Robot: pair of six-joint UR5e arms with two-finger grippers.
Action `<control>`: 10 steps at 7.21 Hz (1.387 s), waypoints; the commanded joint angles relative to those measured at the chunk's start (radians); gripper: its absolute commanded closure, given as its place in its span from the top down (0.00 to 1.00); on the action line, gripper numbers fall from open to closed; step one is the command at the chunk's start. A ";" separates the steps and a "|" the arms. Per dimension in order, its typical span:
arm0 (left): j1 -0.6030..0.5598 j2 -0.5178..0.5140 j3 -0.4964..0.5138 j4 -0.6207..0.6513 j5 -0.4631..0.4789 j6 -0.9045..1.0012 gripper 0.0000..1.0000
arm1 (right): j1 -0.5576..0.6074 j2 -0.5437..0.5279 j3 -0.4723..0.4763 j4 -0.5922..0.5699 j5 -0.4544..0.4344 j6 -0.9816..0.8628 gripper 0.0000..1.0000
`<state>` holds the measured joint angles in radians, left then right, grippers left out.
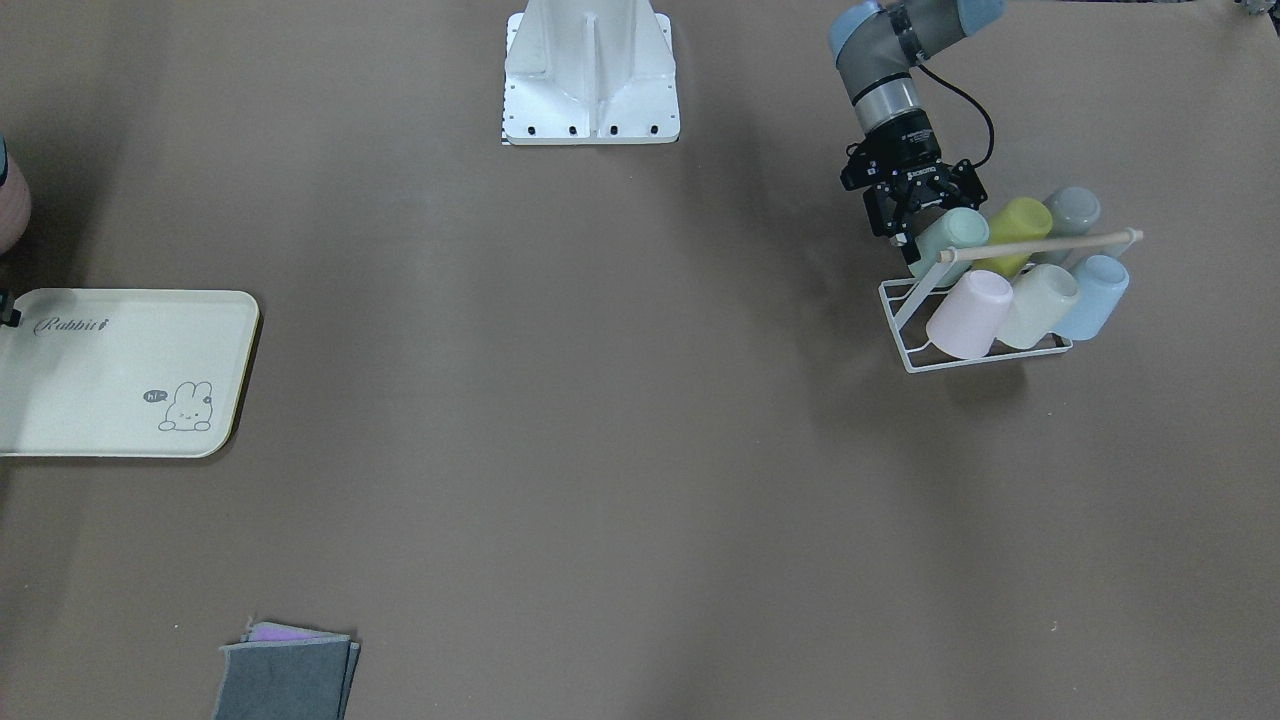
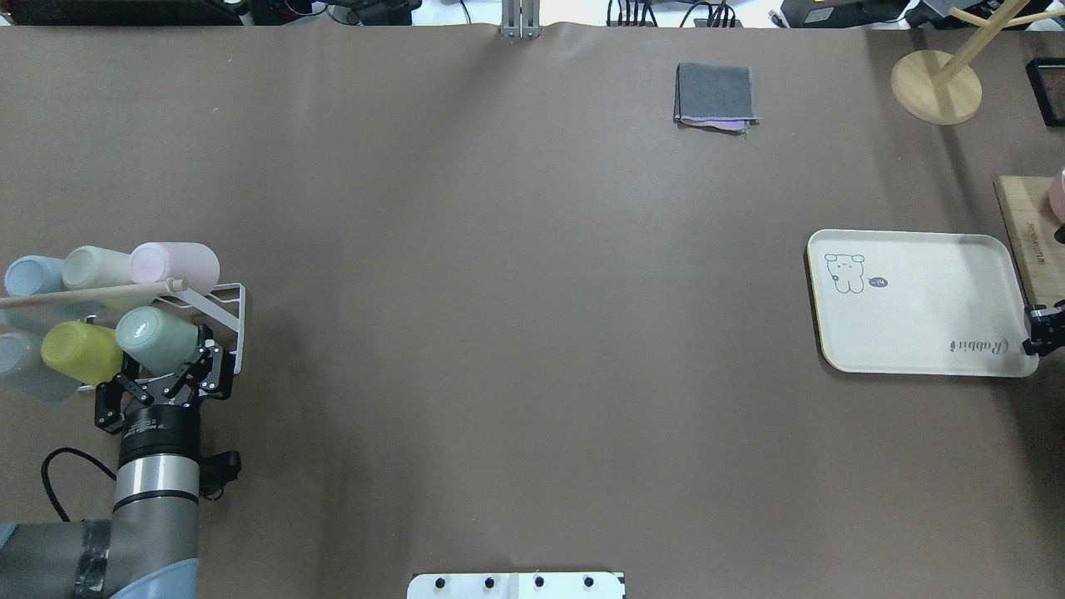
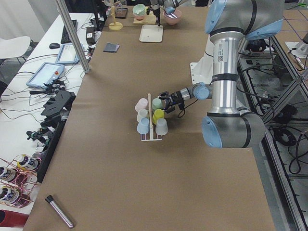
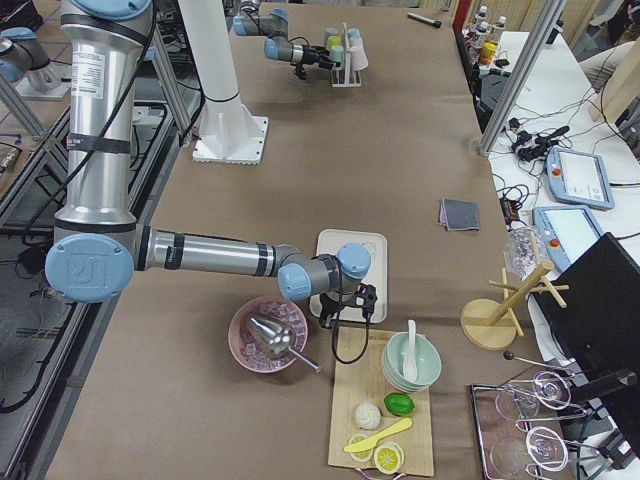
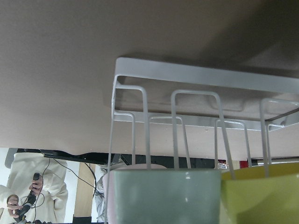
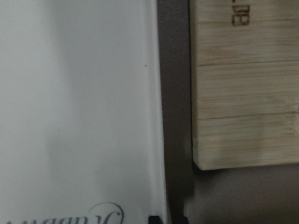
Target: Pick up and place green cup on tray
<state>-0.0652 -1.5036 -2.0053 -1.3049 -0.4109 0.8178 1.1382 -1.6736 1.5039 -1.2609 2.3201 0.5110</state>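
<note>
Left arm worked at the rack end of the brown table point(image 2: 499, 291). The small mint-green plastic tumbler point(image 2: 156, 339) sat tilted on the white wire rack with a wooden rod point(image 2: 229, 304). It was in the row nearer the robot, at the end toward the table's middle. A yellow-green plastic cup point(image 2: 79, 351) sat just beside it, with a grey-blue cup point(image 2: 21, 362) beyond that. The far row held a pink cup point(image 2: 175, 264), a pale cream cup point(image 2: 96, 266) and a light blue cup point(image 2: 29, 274).

I logged the left gripper point(image 2: 166, 370) with its jaws spread, one finger on either side of the tumbler's near end. I could not tell from any view whether the pads touched the plastic. In the left wrist view the tumbler point(image 5: 166, 196) filled the lower middle, with the rack's wire loops point(image 5: 187, 74) above it.

The flat cream rectangular tray with grey "Rabbit" lettering and a bunny drawing point(image 2: 915, 316) lay well apart from the rack, at the table's other end on the robot's right. The right gripper point(image 2: 1044, 329) hung at the tray's lettered corner. In its wrist view, two dark fingertips point(image 6: 154, 218) were drawn close together on either side of the tray's rim point(image 6: 154, 93), near a pale wooden board point(image 6: 243, 84).

A folded grey cloth point(image 2: 715, 96) lay near the table's far edge.
</note>
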 commanded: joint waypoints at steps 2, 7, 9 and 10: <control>-0.005 -0.024 0.013 -0.001 0.000 0.006 0.93 | 0.000 0.000 -0.002 0.000 0.004 0.001 0.07; -0.027 0.000 -0.027 0.001 0.041 0.017 0.43 | 0.003 0.017 0.016 0.000 0.105 0.003 0.00; -0.033 0.011 -0.058 0.001 0.041 0.061 0.38 | 0.026 0.015 0.062 -0.002 0.160 0.012 0.00; -0.035 0.035 -0.072 0.001 0.043 0.064 0.37 | 0.053 0.012 0.065 0.000 0.203 0.012 0.00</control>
<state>-0.0974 -1.4909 -2.0587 -1.3035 -0.3699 0.8729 1.1620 -1.6581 1.5534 -1.2615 2.4736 0.5216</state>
